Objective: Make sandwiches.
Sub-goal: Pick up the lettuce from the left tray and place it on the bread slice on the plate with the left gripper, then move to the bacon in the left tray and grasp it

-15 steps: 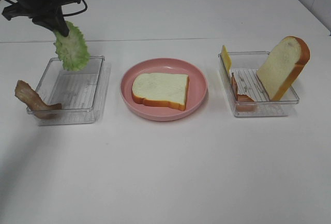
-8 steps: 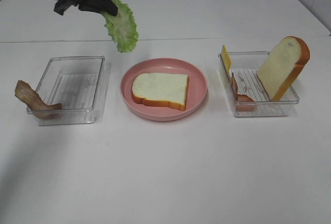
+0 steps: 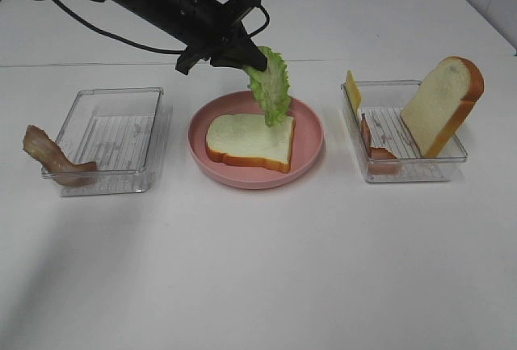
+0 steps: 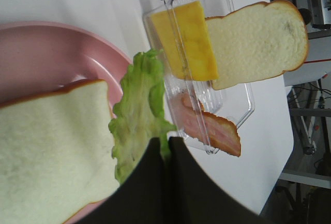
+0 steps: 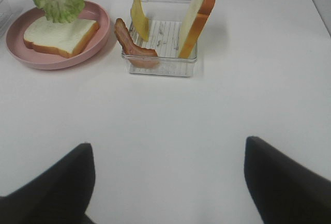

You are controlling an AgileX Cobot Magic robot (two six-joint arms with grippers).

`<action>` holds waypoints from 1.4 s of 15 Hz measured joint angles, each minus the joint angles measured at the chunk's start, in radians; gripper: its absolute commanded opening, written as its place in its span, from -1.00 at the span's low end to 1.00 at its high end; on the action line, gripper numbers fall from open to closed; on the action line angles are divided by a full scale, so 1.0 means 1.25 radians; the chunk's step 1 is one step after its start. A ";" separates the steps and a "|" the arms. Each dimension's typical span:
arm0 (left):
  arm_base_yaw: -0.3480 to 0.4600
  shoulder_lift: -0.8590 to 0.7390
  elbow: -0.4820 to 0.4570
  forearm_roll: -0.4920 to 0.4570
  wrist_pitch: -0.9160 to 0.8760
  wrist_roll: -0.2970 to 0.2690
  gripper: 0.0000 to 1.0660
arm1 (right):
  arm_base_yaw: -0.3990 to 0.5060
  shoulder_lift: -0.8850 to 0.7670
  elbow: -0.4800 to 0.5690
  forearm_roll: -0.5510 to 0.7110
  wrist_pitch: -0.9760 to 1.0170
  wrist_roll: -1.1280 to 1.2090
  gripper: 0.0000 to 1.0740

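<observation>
My left gripper [image 3: 246, 61] is shut on a green lettuce leaf [image 3: 271, 85] that hangs above the far right part of a bread slice [image 3: 249, 141] lying on the pink plate [image 3: 311, 136]. In the left wrist view the lettuce [image 4: 138, 115] hangs from the shut fingers [image 4: 155, 157] beside the bread [image 4: 51, 146]. The right tray [image 3: 408, 168] holds a second bread slice [image 3: 443, 103] on edge, a cheese square [image 3: 353, 90] and a bacon strip [image 3: 378, 149]. Another bacon strip [image 3: 50, 156] hangs over the left tray's rim. My right gripper [image 5: 165, 182] is open over bare table, well apart from the food.
A clear tray [image 3: 113, 136] stands left of the plate. In the right wrist view the right tray [image 5: 163, 61] sits ahead of the gripper, the plate [image 5: 101, 30] beyond to one side. White table [image 3: 258, 269] stretches in front.
My left gripper carried the lettuce leaf from above the left tray rightward, and it now hangs low over the bread on the plate. Nothing else moved.
</observation>
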State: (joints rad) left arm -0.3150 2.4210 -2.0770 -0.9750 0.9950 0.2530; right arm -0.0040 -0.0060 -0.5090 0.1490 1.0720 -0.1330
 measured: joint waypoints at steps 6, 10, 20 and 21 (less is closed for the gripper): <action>-0.008 0.078 0.000 -0.013 -0.002 0.017 -1.00 | 0.000 0.000 0.000 0.000 0.000 0.000 0.40; -0.008 0.078 0.000 0.065 -0.002 -0.033 -0.77 | 0.000 0.000 0.000 0.000 0.000 0.000 0.40; -0.008 -0.014 -0.075 0.334 0.031 -0.097 0.43 | 0.000 0.000 0.000 0.000 0.000 0.000 0.40; -0.008 -0.030 -0.096 0.390 0.064 -0.124 0.43 | 0.000 0.000 0.000 0.000 0.000 0.000 0.40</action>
State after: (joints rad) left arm -0.3250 2.3830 -2.1970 -0.4870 1.0750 0.0980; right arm -0.0040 -0.0060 -0.5090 0.1490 1.0720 -0.1330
